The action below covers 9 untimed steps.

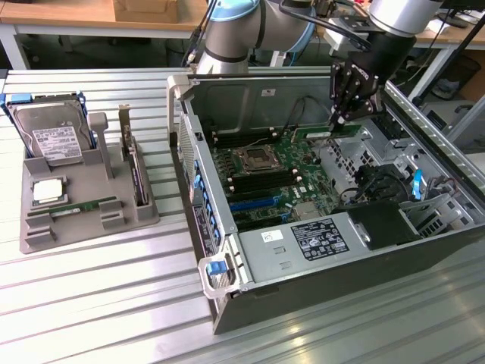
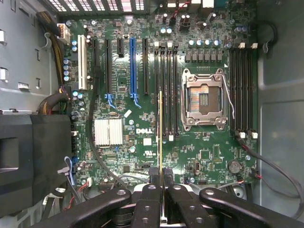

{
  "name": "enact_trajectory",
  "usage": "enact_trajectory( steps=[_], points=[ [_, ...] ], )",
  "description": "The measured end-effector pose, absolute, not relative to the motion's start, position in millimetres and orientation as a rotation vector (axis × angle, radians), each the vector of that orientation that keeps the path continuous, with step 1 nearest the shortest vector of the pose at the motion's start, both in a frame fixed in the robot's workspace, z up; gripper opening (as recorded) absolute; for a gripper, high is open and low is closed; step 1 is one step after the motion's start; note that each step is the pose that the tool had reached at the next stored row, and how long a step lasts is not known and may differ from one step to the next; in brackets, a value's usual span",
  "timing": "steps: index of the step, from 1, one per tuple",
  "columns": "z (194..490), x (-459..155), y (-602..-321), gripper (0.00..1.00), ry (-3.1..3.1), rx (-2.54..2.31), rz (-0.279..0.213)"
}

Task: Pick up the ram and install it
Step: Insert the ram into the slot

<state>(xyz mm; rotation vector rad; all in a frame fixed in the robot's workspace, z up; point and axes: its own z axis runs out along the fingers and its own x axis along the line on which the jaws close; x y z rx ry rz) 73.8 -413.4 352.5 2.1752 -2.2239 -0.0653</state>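
A ribbed metal table [image 1: 91,303] is carrying the work in the exterior view, with benches and cables lying behind it. Towards that view's left, a grey tray [image 1: 38,236] is keeping the spare parts apart in shaped pockets: a hard drive [image 1: 53,138], a square processor chip [image 1: 47,191], an upright expansion card [image 1: 136,173] and a second ram stick [image 1: 79,206] lying flat. An open computer case [image 1: 303,254] is lying on its side, so its motherboard [image 1: 265,173] is facing upward for access from above. The gripper [image 1: 339,120] is hanging inside the case with its fingers clamped on the ram [image 1: 322,132]. It is holding the ram level by its middle, above the board and near the processor socket [image 1: 254,158]. Judging by this, the pick-up is done and the seating is not.

In the wrist view, the gripper [image 2: 160,179] is pinching the ram [image 2: 160,123], which is showing edge-on as a thin pale line. It is running parallel to the memory slots [image 2: 167,90] beside the processor socket [image 2: 204,99], likely so that the stick can go straight down.

The black fingers [image 2: 153,183] are covering the held middle of the stick. How high the ram is sitting above the slots, and which slot it is over, is hard to tell. The arm is running out of the exterior view's top edge.
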Motion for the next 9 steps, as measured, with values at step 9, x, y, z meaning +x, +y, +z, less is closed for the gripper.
enact_trajectory(
  steps=[9],
  points=[
    [350.3, 73.8, -413.4, 0.12, -2.224, 2.175, -0.065]
  ],
)
